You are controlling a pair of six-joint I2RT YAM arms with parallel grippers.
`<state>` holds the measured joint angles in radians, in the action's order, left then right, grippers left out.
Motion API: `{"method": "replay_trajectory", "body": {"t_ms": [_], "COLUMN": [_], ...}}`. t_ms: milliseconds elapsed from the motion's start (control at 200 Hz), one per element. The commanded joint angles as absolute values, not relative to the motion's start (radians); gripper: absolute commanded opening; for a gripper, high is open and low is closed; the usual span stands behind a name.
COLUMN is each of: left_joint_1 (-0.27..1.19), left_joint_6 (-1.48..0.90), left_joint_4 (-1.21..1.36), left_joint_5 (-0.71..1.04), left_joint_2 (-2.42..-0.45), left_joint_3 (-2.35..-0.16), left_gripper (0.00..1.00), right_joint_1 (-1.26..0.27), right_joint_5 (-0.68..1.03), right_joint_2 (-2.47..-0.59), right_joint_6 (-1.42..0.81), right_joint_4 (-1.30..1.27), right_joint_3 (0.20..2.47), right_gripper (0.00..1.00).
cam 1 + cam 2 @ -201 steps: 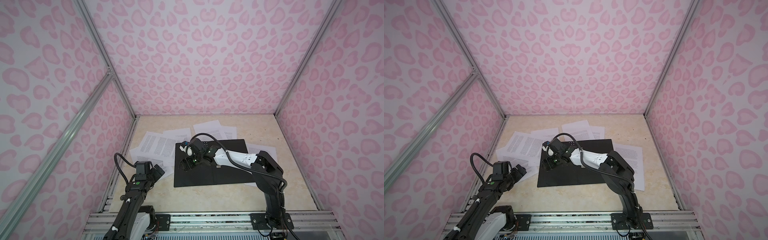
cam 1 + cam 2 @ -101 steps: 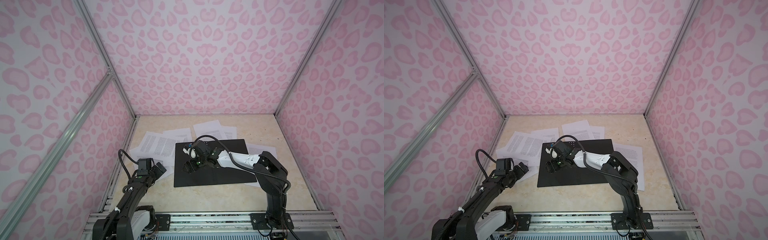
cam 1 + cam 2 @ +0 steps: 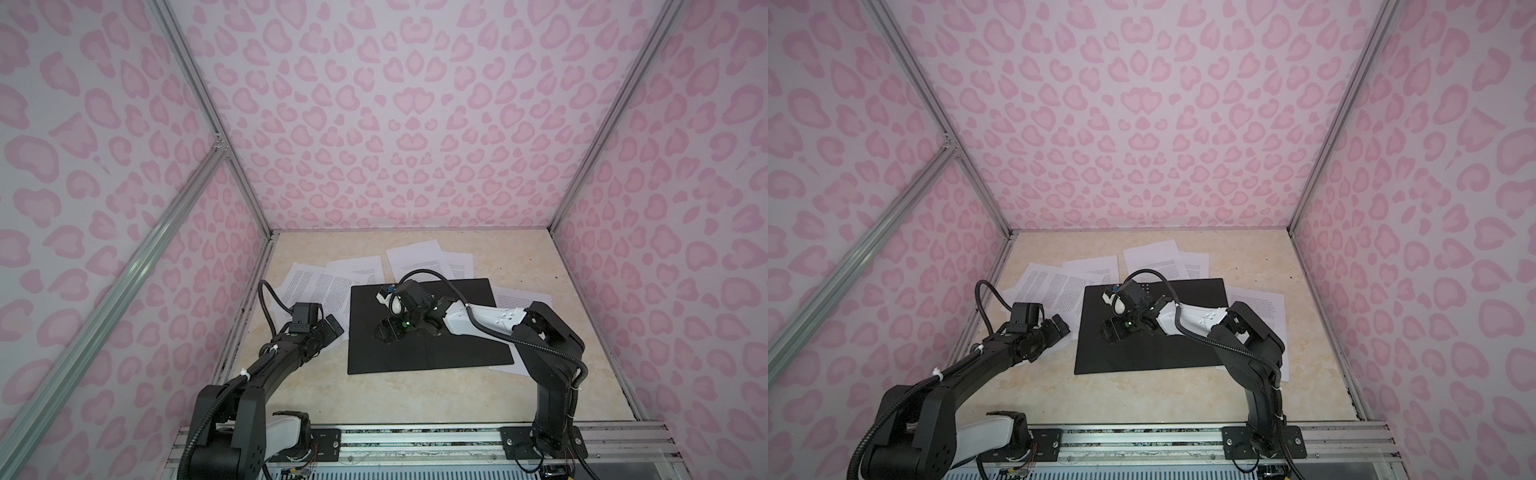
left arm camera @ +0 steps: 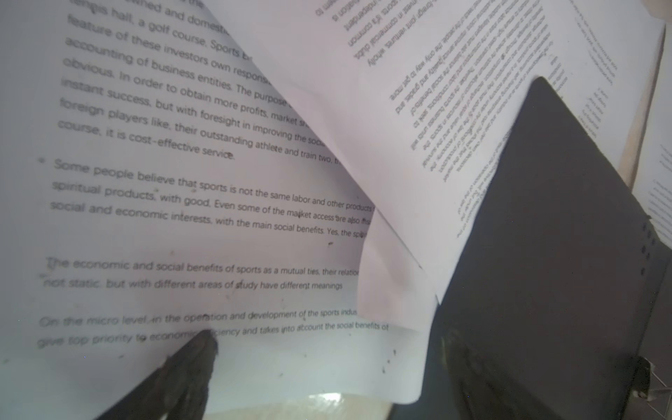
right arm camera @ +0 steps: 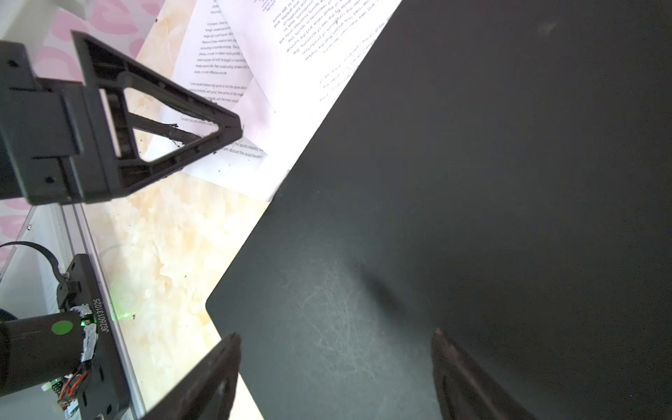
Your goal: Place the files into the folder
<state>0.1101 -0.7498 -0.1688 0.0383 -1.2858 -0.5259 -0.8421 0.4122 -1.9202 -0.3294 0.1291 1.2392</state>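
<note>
Both stand spread and empty: left gripper (image 3: 330,329) has reached the files (image 3: 320,286) (right gripper (image 3: 388,331) over the folder (image 3: 449,349)), so pickup seems next.

The black folder (image 3: 1183,345) lay flat among scattered files (image 3: 1054,286); the right gripper (image 3: 1112,331) hung over it, the left gripper (image 3: 1060,326) over sheets alongside.

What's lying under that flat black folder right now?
White printed sheets poke out from under the left, far and right edges of the flat matte black folder. How far they run beneath, and whether others lie wholly under it, is hidden.
</note>
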Motion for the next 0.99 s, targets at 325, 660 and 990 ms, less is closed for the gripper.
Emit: {"method": "replay_trajectory", "body": {"t_ms": [325, 660, 990], "left_joint_1": [0.132, -0.140, -0.407], "left_joint_6": [-0.772, -0.771, -0.717], "left_joint_4": [-0.269, -0.305, -0.118], "left_joint_5": [0.020, -0.024, 0.123], "left_joint_2": [-1.207, -1.070, -1.262], "left_joint_3": [-0.682, -0.568, -0.547], "left_gripper": [1.00, 0.95, 0.98], "right_joint_1": [-0.816, -0.831, -0.831], "right_joint_5": [0.419, 0.417, 0.427], "right_joint_2": [-1.934, -1.957, -1.967], "right_joint_6": [-0.344, -0.331, -0.314], "right_joint_4": [0.083, 0.092, 0.093], "right_joint_3": [1.216, 1.232, 1.236], "right_gripper": [0.81, 0.81, 0.81]}}
